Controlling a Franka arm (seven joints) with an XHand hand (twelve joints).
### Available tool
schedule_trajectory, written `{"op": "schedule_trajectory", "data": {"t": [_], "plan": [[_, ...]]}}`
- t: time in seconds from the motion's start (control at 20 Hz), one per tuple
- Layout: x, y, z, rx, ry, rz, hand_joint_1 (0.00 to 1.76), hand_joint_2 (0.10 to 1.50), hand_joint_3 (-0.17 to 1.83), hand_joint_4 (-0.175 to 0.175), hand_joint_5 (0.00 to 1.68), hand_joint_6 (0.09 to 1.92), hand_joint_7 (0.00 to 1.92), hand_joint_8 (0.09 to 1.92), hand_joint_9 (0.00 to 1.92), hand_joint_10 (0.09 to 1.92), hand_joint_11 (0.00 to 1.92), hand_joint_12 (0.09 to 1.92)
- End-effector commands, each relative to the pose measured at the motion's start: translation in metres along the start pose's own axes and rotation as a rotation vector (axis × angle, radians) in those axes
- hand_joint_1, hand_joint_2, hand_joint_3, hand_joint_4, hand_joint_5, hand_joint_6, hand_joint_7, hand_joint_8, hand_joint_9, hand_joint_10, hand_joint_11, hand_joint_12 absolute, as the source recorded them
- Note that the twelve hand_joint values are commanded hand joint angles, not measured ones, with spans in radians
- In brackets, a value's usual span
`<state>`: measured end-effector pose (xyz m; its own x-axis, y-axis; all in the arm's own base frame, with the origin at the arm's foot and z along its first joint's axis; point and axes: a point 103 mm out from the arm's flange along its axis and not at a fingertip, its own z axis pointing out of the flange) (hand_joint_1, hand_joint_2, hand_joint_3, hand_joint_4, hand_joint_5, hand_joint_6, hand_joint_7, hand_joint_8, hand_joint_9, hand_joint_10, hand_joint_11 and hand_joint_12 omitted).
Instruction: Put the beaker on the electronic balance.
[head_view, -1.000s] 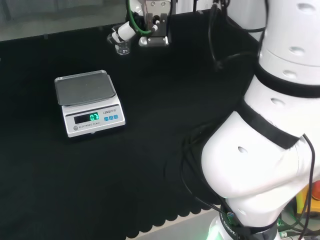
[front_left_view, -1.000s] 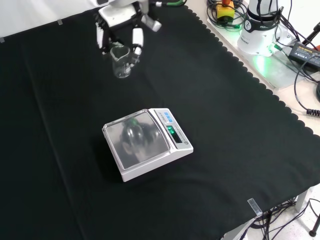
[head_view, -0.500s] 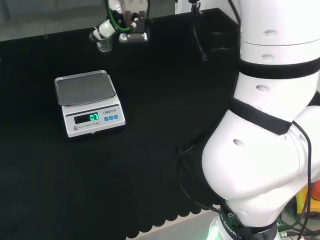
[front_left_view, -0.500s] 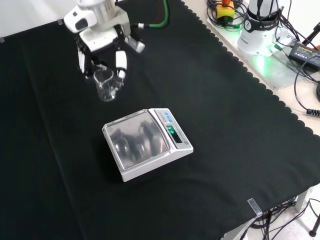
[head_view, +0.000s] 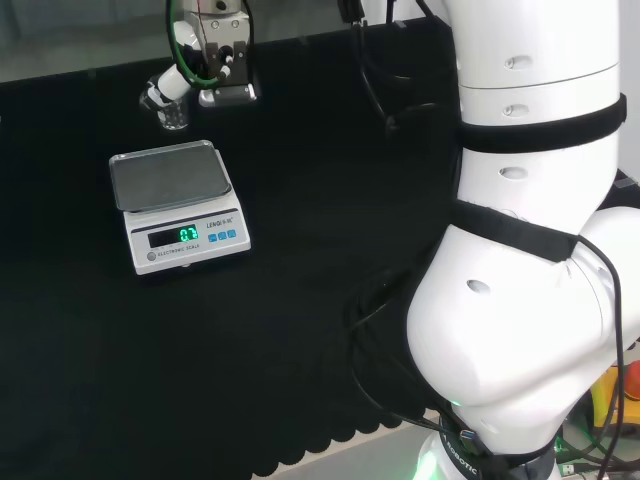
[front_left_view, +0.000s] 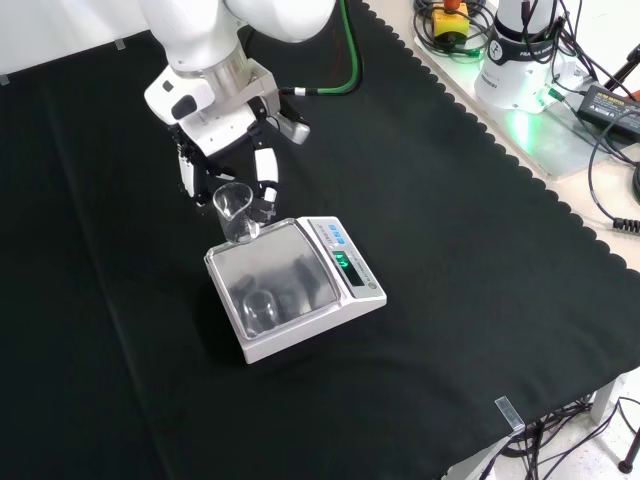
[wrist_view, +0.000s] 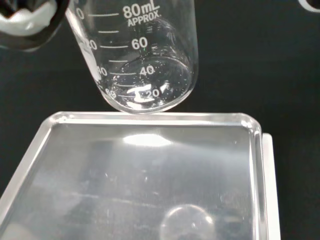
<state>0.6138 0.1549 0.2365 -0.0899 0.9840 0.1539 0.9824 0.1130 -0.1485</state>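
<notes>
The beaker (front_left_view: 235, 213) hangs in the air, held by the hand (front_left_view: 222, 150), whose fingers (front_left_view: 266, 172) are curled around the glass wall. It is not yet on the electronic balance (front_left_view: 293, 288). In the front view the beaker is just above the far side of the steel pan (front_left_view: 300, 262), at its edge and not over its middle. The wrist view shows the same relation: the beaker's round bottom (wrist_view: 145, 95) stands just beyond the pan's rim (wrist_view: 150, 118), and its reflection lies on the pan. In the head view the beaker (head_view: 172, 112) is just behind the balance (head_view: 178, 205), toward the far side of the table (head_view: 330, 200).

The beaker's long axis is almost upright, with the mouth up, and no liquid is visible in it. The pan's middle lies from the beaker toward the front-view camera and a little lower. The hand points down, with the arm's white link above it. Probably the next move needs a short shift over the pan and then a lowering, with the beaker kept upright.
</notes>
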Motion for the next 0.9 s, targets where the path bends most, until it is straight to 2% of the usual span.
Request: {"op": "schedule_trajectory", "data": {"t": [0.05, 0.3, 0.6, 0.9], "plan": [[-0.009, -0.009, 0.02, 0.014, 0.027, 0.009, 1.18, 0.54, 0.97, -0.175, 1.19, 0.97, 1.7, 0.51, 1.81, 0.42, 1.59, 0.72], [-0.011, -0.009, 0.037, -0.001, 0.068, 0.006, 1.18, 0.54, 0.98, -0.175, 1.19, 0.97, 1.7, 0.51, 1.81, 0.43, 1.59, 0.72], [-0.005, -0.001, 0.05, 0.012, 0.053, -0.011, 1.18, 0.54, 0.98, -0.175, 1.19, 0.98, 1.7, 0.51, 1.8, 0.43, 1.59, 0.73], [0.0, 0.004, 0.063, 0.056, 0.031, -0.027, 1.18, 0.54, 0.98, -0.175, 1.19, 0.98, 1.7, 0.51, 1.8, 0.44, 1.59, 0.73]]}}
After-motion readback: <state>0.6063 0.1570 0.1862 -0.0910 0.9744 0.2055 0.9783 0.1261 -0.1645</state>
